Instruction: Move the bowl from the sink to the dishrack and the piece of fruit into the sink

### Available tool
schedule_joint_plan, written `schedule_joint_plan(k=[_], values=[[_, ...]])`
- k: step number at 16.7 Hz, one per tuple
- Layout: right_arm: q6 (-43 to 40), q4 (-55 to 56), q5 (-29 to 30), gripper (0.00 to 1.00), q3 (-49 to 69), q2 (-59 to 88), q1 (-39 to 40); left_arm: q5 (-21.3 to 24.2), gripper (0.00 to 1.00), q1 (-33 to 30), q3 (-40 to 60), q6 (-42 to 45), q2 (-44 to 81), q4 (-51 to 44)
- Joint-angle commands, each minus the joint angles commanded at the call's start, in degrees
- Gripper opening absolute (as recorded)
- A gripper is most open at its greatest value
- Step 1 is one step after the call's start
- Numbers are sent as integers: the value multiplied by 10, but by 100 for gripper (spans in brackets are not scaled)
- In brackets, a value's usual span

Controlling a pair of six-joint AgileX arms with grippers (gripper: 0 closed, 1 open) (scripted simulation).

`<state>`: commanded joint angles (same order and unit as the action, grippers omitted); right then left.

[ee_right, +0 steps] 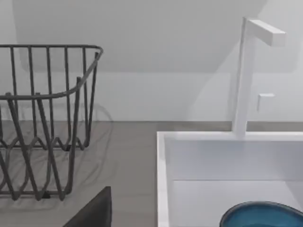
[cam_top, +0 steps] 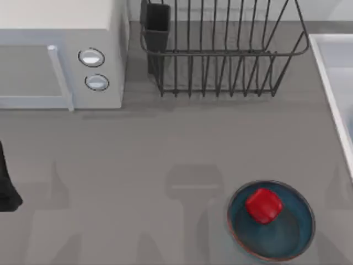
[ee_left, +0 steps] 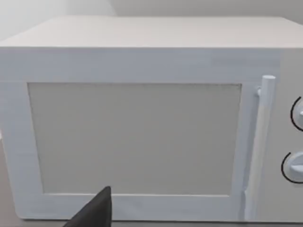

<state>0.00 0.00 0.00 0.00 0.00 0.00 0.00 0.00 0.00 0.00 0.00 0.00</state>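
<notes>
Fruit (cam_top: 263, 205) sits nearest to us in the top view, a small glossy red piece, rounded but a little blocky, resting inside a wide shallow teal dish (cam_top: 287, 243) with a thin reddish-brown rim, near the front of the grey table (cam_top: 165, 143) toward its right side. Our left arm (cam_top: 6, 185) shows as a dark shape at the table's left edge, parked, and we cannot tell how its fingers stand; the left wrist view has just a dark wedge of the gripper (ee_left: 92, 213) low in front of the microwave door (ee_left: 135, 137). Our right gripper (ee_right: 92, 210) appears the same way in the right wrist view, a dark wedge over the table between the dishrack and the sink, and we cannot tell whether it is wide or narrow; nothing is seen held by either. Farther back on the right lies the sink (cam_top: 331, 83), a pale basin with a raised white rim, and in the right wrist view the bowl (ee_right: 262, 215) shows in front of it, deep teal-blue, partly cut off. A white tap (ee_right: 246, 75) rises behind the basin. At the back stands the dishrack (cam_top: 220, 55), dark wire bars with a black square cup (cam_top: 157, 25) at its left corner. The white microwave (cam_top: 60, 55) with two round knobs (cam_top: 91, 57) fills the back left.
</notes>
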Motion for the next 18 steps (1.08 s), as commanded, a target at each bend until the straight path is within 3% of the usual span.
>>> schedule_joint_plan(k=[4, 8, 18], values=[[-4, -7, 1, 100, 16, 15, -3, 0, 100, 0, 0, 0, 0, 0], [-26, -50, 5, 100, 119, 120, -19, 0, 100, 0, 0, 0, 0, 0], [-119, -284, 7, 100, 621, 720, -92, 0, 100, 0, 0, 0, 0, 0]])
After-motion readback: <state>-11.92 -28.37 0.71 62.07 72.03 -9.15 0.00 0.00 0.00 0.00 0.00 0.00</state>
